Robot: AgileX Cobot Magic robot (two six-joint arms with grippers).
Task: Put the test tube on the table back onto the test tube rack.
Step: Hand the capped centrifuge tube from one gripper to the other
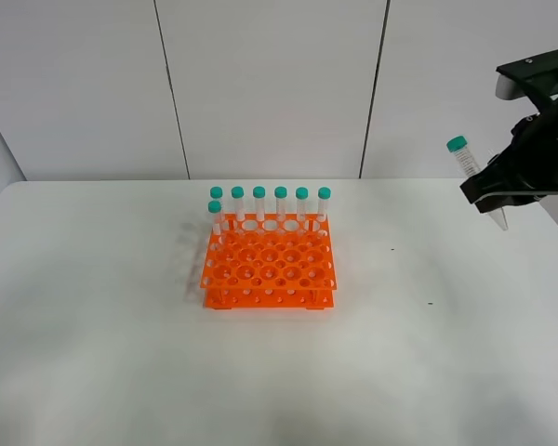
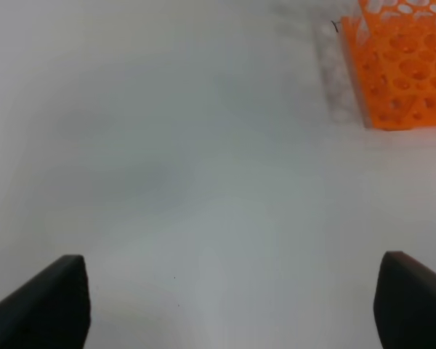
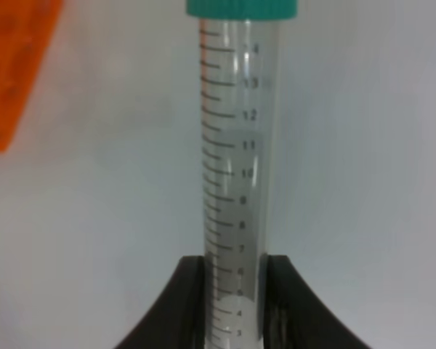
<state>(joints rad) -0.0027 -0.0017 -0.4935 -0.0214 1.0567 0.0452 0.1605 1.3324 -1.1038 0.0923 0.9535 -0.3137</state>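
My right gripper (image 1: pixel 491 195) is shut on the test tube (image 1: pixel 475 180), a clear tube with a teal cap, and holds it in the air at the far right, tilted, cap up and pointed tip down. In the right wrist view the tube (image 3: pixel 236 182) stands between the two black fingers (image 3: pixel 182 305). The orange test tube rack (image 1: pixel 268 262) stands mid-table on the white table (image 1: pixel 428 353), well left of the tube, with several capped tubes along its back rows. My left gripper (image 2: pixel 232 305) is open and empty over bare table; the rack's corner (image 2: pixel 403 73) shows there.
Grey wall panels stand behind the table's far edge. Two small dark specks (image 1: pixel 430 303) lie on the table right of the rack.
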